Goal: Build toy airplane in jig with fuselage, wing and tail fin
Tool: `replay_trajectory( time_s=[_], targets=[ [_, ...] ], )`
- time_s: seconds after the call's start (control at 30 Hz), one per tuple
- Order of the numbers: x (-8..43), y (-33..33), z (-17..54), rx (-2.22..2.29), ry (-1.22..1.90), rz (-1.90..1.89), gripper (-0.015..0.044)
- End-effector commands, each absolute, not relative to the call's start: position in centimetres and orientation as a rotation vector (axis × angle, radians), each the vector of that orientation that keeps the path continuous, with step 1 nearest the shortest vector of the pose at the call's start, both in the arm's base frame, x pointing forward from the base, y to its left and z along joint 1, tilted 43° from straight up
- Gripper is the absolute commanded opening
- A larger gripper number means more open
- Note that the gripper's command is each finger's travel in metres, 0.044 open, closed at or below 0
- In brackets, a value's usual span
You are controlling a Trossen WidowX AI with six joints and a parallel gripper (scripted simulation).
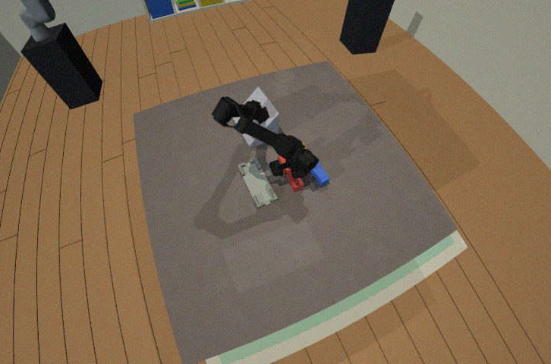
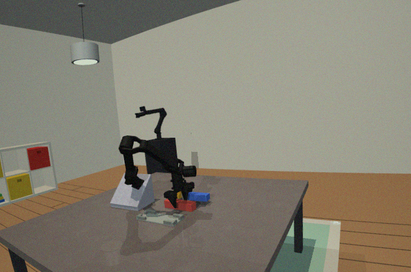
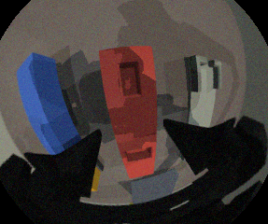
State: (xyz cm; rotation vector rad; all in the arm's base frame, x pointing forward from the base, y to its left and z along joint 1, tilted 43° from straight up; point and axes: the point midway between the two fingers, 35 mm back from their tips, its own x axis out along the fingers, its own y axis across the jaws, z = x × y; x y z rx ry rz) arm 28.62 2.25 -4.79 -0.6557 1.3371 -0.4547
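Note:
The red fuselage (image 1: 295, 184) (image 2: 188, 205) (image 3: 134, 112) lies on the table, sockets up, beside the pale grey-green jig (image 1: 259, 186) (image 2: 159, 219) (image 3: 203, 107), whose cradle holds nothing. My gripper (image 1: 290, 171) (image 2: 180, 203) (image 3: 133, 127) is open and low over the fuselage, pointing down, with one finger on each side of it and nothing gripped. The blue wing (image 1: 320, 174) (image 2: 199, 196) (image 3: 42, 93) lies on the fuselage's other side from the jig. The yellow tail fin (image 2: 179, 194) (image 3: 96, 179) is mostly hidden behind the gripper.
The arm's light grey wedge-shaped base (image 1: 262, 102) (image 2: 129, 195) stands behind the jig and fuselage. The table (image 1: 190, 274) (image 2: 231, 230) carries the arm's shadow. Black pedestals (image 1: 65, 68) (image 1: 364, 25) stand beyond the table.

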Motion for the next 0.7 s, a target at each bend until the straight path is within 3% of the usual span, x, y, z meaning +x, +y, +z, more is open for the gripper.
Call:
replay_trajectory(
  time_s=[0.0,0.07,0.37,0.67],
  targets=[
    [28.38,1.46,-5.39,-0.668,1.348,-0.459,0.0440],
    [28.39,1.39,-5.45,-0.668,1.348,-0.459,0.0440],
    [28.39,1.39,-5.45,-0.668,1.348,-0.459,0.0204],
    [28.39,1.39,-5.45,-0.668,1.348,-0.459,0.0124]
  ],
)
